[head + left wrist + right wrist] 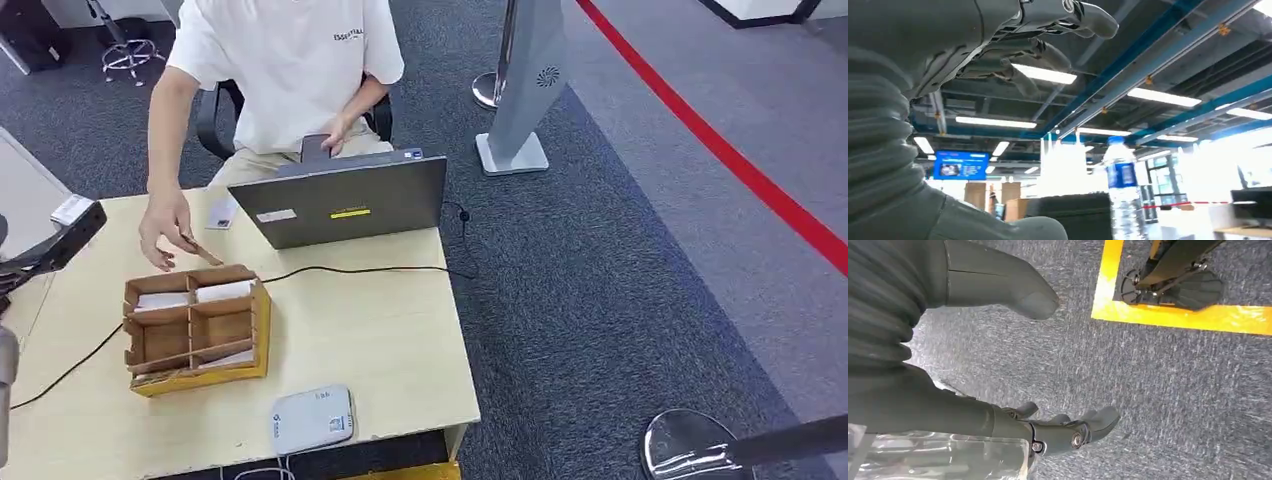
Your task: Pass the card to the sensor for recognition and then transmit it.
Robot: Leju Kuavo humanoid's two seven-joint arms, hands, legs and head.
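A wooden card box (pixel 197 330) stands on the left half of the table, with white cards (pixel 225 291) lying in its far compartments. The white and blue sensor (pixel 312 418) lies flat at the table's front edge. A person's hand (pixel 165 232) reaches down to the box's far rim. My left hand (pixel 1013 55) points up toward the ceiling, thumb and fingers apart, holding nothing. My right hand (pixel 1048 430) hangs over grey carpet with its fingers loosely spread and nothing in it. Part of a barrier post (pixel 690 445) shows low at the right, off the table.
A grey laptop (pixel 345 200) stands open at the table's far side, and a black cable (pixel 350 269) runs across the top. Another white card (pixel 222 213) lies left of the laptop. The person sits behind the table (pixel 400 340). A water bottle (pixel 1122 190) shows in the left wrist view.
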